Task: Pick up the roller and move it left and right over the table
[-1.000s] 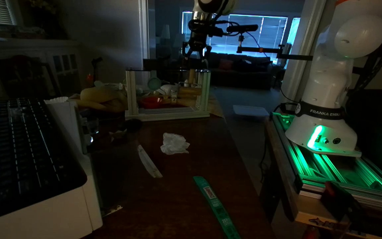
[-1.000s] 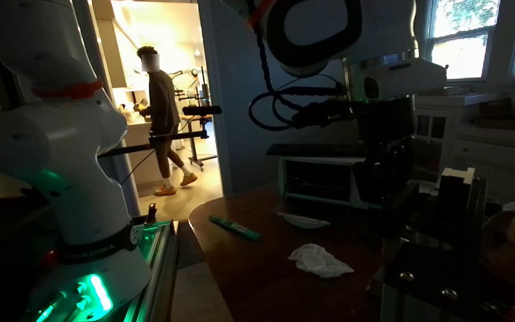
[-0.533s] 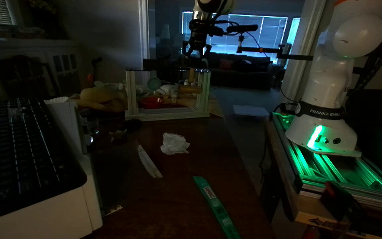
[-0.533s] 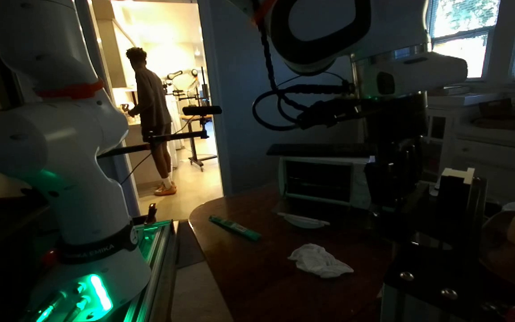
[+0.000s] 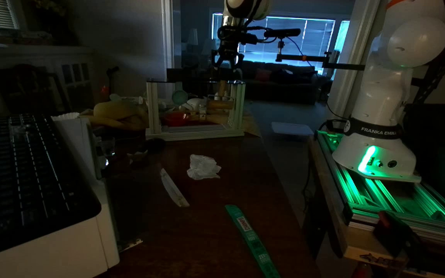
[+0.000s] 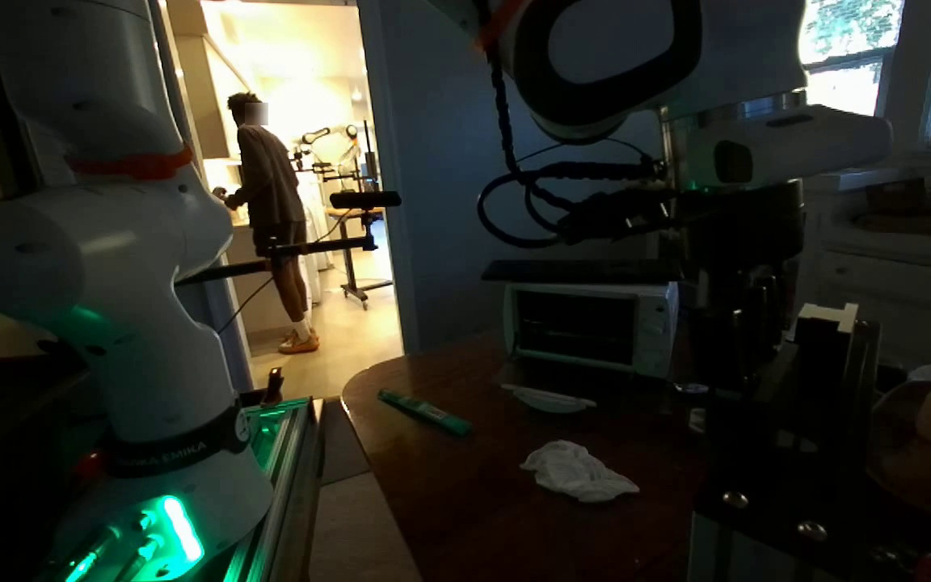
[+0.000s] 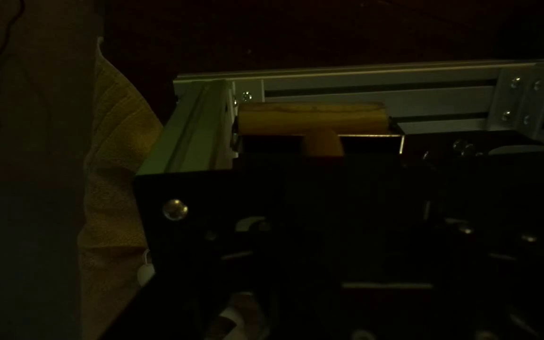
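A robot arm [image 5: 381,88] stretches over one end of a dark wooden table [image 5: 207,239], its gripper [image 5: 228,66] pointing down above a pale metal frame [image 5: 195,135]. The roller [image 7: 312,118] sits almost directly below the gripper, toward the frame's end that faces the arm's base [image 5: 384,148] — its long axis level and parallel to the frame's lower rail [image 7: 376,85] in the wrist view, its handle [image 7: 323,144] rising toward the jaws. Those look clamped, though not fully together, most likely on the roller's upper end; the contact itself is lost in shadow. In both exterior views the wrist hangs upright. The coming move seems to turn on that crosswise axis — the roller likely needs to clear the frame's post [image 5: 238,104] before it can run left and right.
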`<state>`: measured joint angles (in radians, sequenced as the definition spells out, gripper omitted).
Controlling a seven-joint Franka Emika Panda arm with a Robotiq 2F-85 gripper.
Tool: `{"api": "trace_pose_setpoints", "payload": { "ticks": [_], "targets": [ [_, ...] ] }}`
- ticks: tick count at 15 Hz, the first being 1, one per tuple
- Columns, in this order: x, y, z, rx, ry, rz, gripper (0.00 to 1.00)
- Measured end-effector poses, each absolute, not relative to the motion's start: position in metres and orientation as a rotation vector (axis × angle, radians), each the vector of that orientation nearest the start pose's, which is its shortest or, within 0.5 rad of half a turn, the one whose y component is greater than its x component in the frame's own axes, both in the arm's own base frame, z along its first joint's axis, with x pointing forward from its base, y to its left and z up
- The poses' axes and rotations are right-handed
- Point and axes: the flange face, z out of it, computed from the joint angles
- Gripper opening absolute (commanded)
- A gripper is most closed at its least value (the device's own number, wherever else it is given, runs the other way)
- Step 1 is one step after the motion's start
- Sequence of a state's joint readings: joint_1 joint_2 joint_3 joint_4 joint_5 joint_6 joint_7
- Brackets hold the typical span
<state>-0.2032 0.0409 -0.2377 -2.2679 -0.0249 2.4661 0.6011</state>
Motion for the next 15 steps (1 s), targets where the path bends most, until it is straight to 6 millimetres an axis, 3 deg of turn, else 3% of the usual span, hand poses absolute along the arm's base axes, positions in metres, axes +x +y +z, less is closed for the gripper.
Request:
{"api": "trace_pose_setpoints", "payload": {
  "ticks": [8, 15],
  "targets": [
    [0.505, -0.240, 0.348, -2.724, 1.549, -0.244, 0.34],
    [0.508, -0.256, 0.349, -2.716, 1.529, -0.253, 0.34]
  ]
}}
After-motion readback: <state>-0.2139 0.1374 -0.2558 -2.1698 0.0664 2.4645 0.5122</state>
